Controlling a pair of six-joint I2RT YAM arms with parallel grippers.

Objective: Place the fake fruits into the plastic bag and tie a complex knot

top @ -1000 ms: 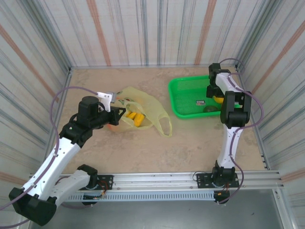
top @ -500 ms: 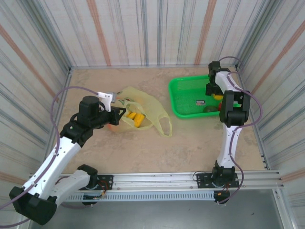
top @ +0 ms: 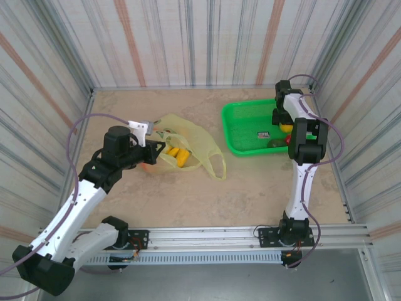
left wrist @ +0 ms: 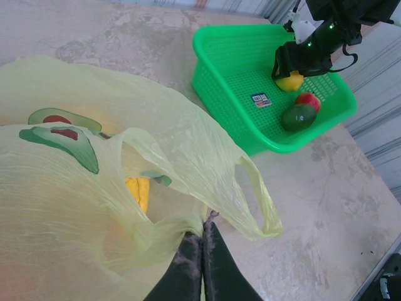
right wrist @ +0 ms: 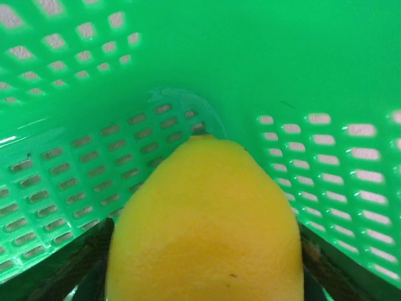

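The pale yellow plastic bag [top: 191, 139] lies left of centre on the table with its mouth held up. My left gripper [top: 154, 150] is shut on the bag's rim film [left wrist: 188, 219], its fingers [left wrist: 203, 251] pressed together. Yellow bananas [left wrist: 139, 191] lie inside the bag, and something orange [top: 148, 167] shows through the film. My right gripper [top: 283, 125] reaches down into the green basket [top: 241, 128], and its jaws are closing around a yellow lemon [right wrist: 207, 226]. A red fruit [left wrist: 307, 99] and a dark green one [left wrist: 297, 116] lie beside it in the basket.
The basket [left wrist: 219, 81] stands at the back right, close to the right wall, with a small label [left wrist: 260, 99] on its floor. One free bag handle [left wrist: 260, 200] loops out toward the basket. Striped walls enclose the table on three sides.
The right gripper's jaws have drawn in around the lemon in the basket and the arm has shifted slightly. The left gripper has kept its hold on the bag rim without moving.
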